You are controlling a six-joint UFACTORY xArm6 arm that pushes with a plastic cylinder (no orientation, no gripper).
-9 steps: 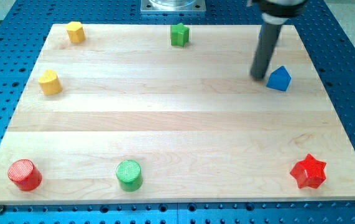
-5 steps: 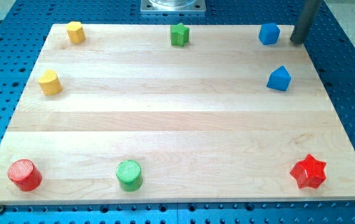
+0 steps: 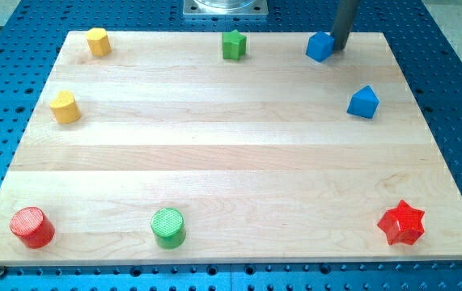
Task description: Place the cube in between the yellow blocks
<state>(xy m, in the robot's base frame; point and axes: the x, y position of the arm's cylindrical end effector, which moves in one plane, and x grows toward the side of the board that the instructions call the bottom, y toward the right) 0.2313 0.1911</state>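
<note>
Blue cube (image 3: 320,46) on wooden board (image 3: 214,153) is touched at its right by my tip (image 3: 338,48); no claw fitted, so claw state cannot be told

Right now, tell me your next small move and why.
Probably keep pushing toward the view's left: my tip sits against the right side of the blue cube, while the two yellow blocks wait far off at the wooden board's left edge.
</note>
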